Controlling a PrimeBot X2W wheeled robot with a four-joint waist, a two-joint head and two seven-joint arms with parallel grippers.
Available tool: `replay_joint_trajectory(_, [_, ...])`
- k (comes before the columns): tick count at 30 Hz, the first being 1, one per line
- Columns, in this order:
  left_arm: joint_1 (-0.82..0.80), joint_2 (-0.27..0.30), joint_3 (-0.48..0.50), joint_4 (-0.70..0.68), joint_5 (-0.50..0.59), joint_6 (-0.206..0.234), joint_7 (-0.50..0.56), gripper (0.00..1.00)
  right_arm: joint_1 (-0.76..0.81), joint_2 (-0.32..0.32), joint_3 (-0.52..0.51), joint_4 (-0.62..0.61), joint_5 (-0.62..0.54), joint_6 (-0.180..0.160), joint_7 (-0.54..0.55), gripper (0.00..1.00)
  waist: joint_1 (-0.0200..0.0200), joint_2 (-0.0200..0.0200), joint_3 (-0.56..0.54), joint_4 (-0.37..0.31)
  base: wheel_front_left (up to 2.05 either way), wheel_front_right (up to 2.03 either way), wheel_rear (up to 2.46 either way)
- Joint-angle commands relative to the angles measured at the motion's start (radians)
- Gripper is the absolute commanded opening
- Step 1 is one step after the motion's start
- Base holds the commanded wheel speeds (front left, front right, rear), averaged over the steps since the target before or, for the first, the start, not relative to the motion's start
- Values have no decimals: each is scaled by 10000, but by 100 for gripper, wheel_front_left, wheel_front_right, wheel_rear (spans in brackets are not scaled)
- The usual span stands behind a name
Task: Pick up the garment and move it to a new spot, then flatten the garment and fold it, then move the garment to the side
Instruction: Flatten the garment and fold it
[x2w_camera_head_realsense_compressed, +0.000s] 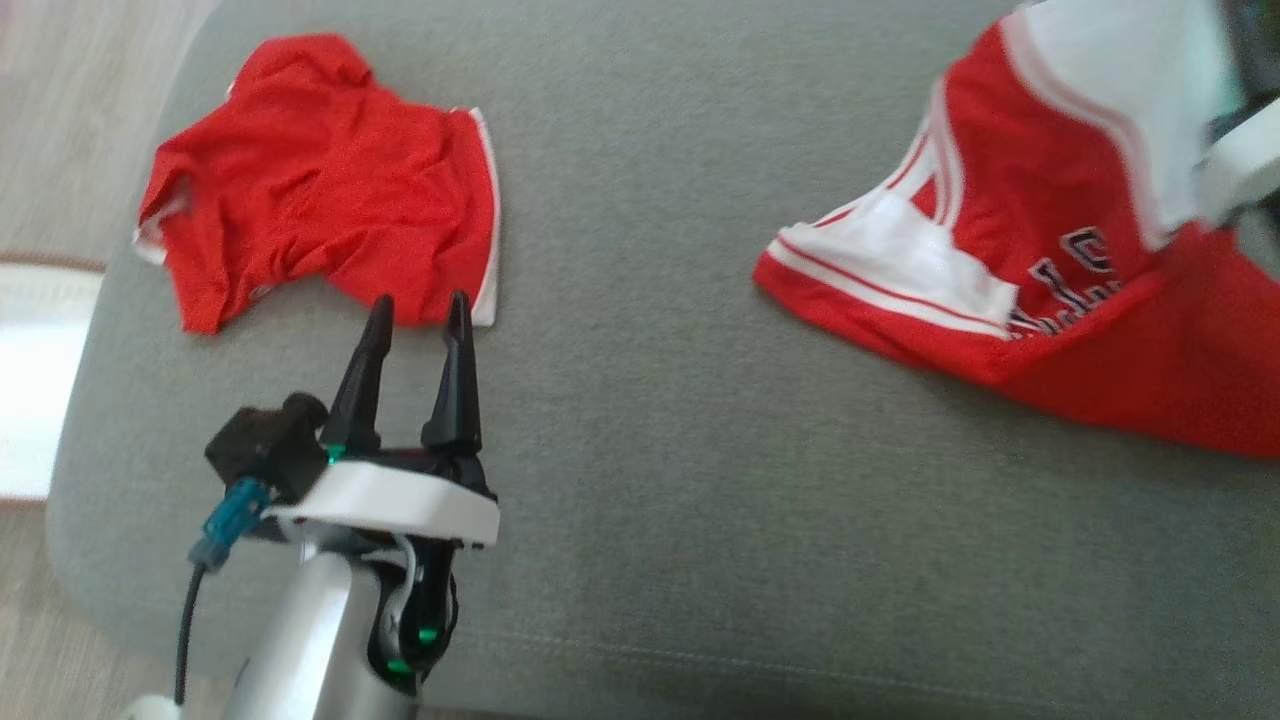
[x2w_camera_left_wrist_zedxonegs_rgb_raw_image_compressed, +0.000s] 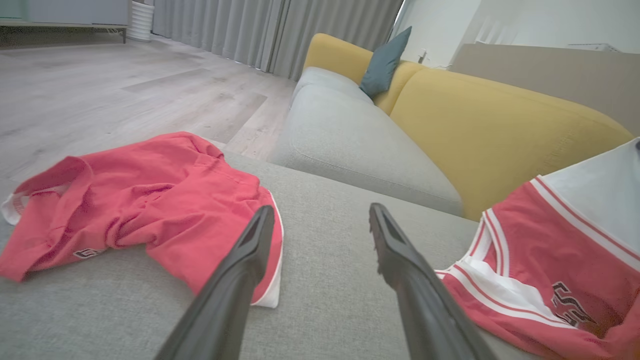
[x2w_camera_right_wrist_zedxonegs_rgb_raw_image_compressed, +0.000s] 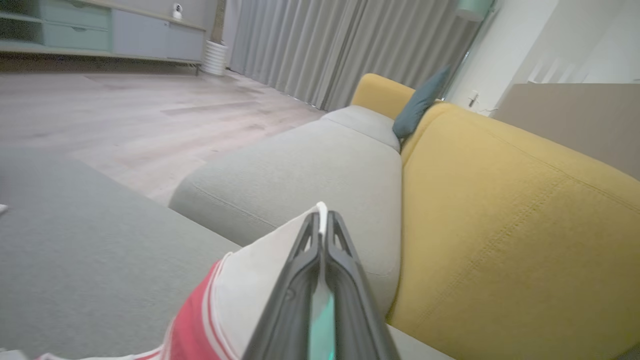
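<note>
The garment (x2w_camera_head_realsense_compressed: 1040, 200) is a red and white jersey with dark lettering, lifted at its upper right and trailing down onto the grey sofa seat (x2w_camera_head_realsense_compressed: 700, 480). In the right wrist view my right gripper (x2w_camera_right_wrist_zedxonegs_rgb_raw_image_compressed: 322, 216) is shut on the garment's (x2w_camera_right_wrist_zedxonegs_rgb_raw_image_compressed: 250, 280) white edge, which shows pinched between the fingertips. My left gripper (x2w_camera_head_realsense_compressed: 420, 300) hovers open over the seat at the left, nothing between its fingers. The left wrist view puts the garment (x2w_camera_left_wrist_zedxonegs_rgb_raw_image_compressed: 550, 260) to the right of my left gripper (x2w_camera_left_wrist_zedxonegs_rgb_raw_image_compressed: 321, 210).
A second, crumpled red garment (x2w_camera_head_realsense_compressed: 320, 190) lies on the seat just beyond the left fingertips (x2w_camera_left_wrist_zedxonegs_rgb_raw_image_compressed: 150, 200). The sofa's yellow back (x2w_camera_right_wrist_zedxonegs_rgb_raw_image_compressed: 500, 225) and a teal cushion (x2w_camera_right_wrist_zedxonegs_rgb_raw_image_compressed: 420, 107) stand behind. Wooden floor (x2w_camera_head_realsense_compressed: 60, 100) lies past the seat's left edge.
</note>
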Motion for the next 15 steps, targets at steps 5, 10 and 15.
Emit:
replay_joint_trajectory(5, [-624,79,215,-296,-80,-47,-76,100,-1512,-573,-356,1526,-981,65,5,100,-1,0,536,675,0,0,0])
replay_joint_trajectory(10, [-683,79,204,-300,-124,-27,-76,100,-2088,-368,-1065,2786,-1930,65,-353,100,-1,0,595,827,0,0,0])
replay_joint_trajectory(15, [-716,79,349,-273,-98,33,-76,100,-2171,387,-1652,3585,-2664,65,-1045,100,-1,0,468,690,0,0,0])
